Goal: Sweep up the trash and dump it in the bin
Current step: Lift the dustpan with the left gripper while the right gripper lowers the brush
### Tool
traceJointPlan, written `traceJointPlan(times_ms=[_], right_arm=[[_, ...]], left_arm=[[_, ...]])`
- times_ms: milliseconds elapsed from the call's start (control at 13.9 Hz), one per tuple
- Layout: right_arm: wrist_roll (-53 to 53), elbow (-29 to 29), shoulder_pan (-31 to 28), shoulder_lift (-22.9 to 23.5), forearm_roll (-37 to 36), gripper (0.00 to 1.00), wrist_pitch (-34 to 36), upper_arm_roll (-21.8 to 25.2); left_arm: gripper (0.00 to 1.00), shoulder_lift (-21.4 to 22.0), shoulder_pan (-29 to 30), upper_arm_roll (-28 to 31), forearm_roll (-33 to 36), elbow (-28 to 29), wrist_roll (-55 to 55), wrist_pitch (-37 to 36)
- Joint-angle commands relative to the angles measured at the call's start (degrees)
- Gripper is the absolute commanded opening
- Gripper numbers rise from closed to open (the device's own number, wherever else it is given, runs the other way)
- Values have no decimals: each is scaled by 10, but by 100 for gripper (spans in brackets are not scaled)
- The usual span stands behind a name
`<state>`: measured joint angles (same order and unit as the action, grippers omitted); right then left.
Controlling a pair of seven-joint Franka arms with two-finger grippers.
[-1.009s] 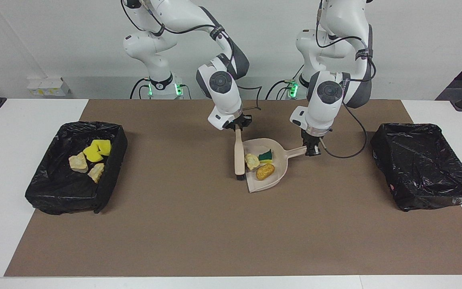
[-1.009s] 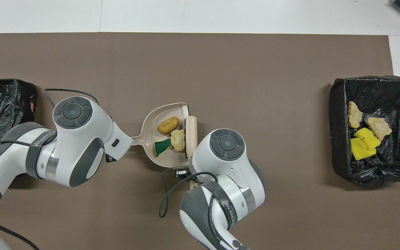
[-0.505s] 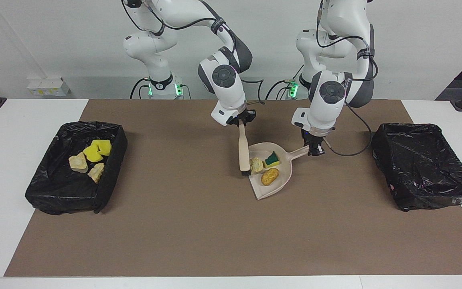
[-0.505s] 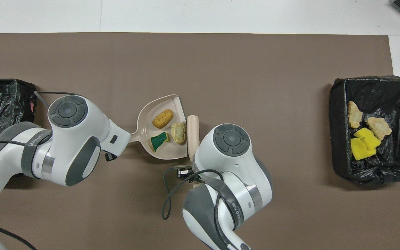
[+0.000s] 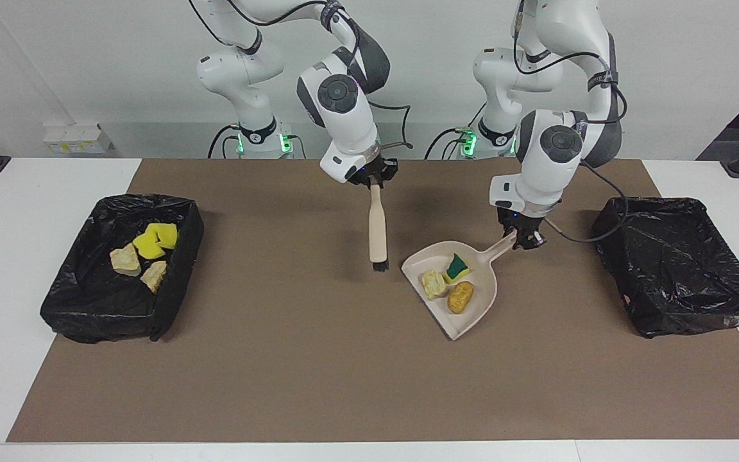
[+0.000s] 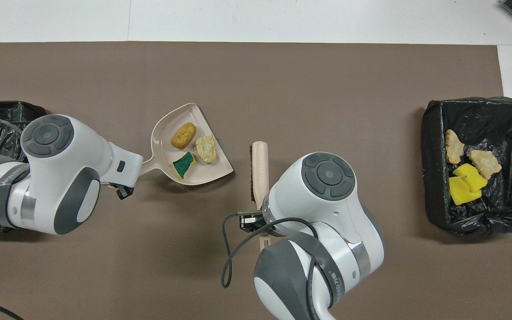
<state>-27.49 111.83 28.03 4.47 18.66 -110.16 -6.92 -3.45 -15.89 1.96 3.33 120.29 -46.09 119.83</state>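
Dustpan (image 6: 202, 171) carries 3 scraps (image 6: 183, 135); brush (image 6: 258, 171) beside it, apart

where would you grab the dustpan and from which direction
By its thin handle, from above, as the left gripper does now. The dustpan is wide and shallow, with three scraps of trash in it, so its straight handle, sticking out toward the robots, is the only narrow part the fingers can close on.
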Motion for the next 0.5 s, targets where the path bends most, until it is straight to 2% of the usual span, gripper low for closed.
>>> traceJointPlan(times_ms=[0,288,433], right_arm=[[-29,25,2,-23,-15,0,-5,-5],[-87,37,32,-29,-28,0,-19,-5],[-144,53,64,-25,-42,0,-53,-6]], left_arm=[[0,25,18,-2,-3,10,9,-5],[0,41,51,0,-38,8,6,-3],[0,48,50,0,-38,18,5,-6]])
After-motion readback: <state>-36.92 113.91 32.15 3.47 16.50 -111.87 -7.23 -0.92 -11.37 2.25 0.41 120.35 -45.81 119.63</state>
